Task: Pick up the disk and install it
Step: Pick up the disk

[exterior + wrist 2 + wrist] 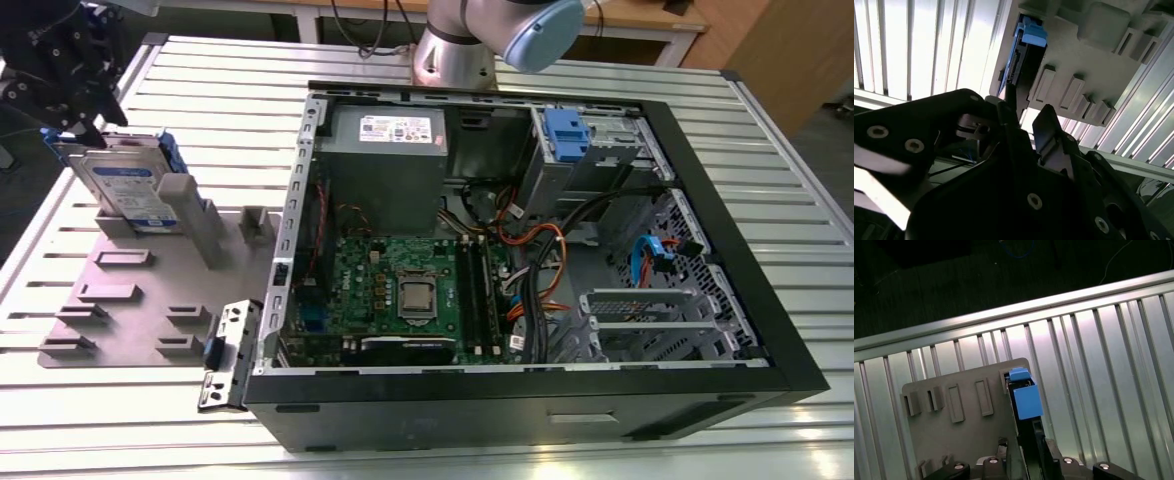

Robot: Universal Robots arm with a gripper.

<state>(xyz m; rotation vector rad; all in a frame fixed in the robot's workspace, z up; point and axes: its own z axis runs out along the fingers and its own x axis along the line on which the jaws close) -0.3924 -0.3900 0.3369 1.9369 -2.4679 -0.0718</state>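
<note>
**One disk upright in its holder, pincer spread above it**

Disk (pixel 131 185) stands on edge in a slot of the grey holder plate (pixel 134 300), on the slatted metal surface (pixel 200 90). That puts it at the exterior view's left, outside the open computer case (pixel 747 300). Its blue carrier end (pixel 1026 397) shows in both wrist views. Pincer (pixel 83 120) hangs just above the disk's top edge. Fingers (pixel 1046 132) are apart, with a bright gap between them in the second wrist view, and the disk edge lines up with that gap. Contact with the disk: can't tell. Inside the case sit the grey power-supply box (pixel 387 150), the blue latch (pixel 566 135) on a bare cage and the green motherboard (pixel 400 290)
</note>
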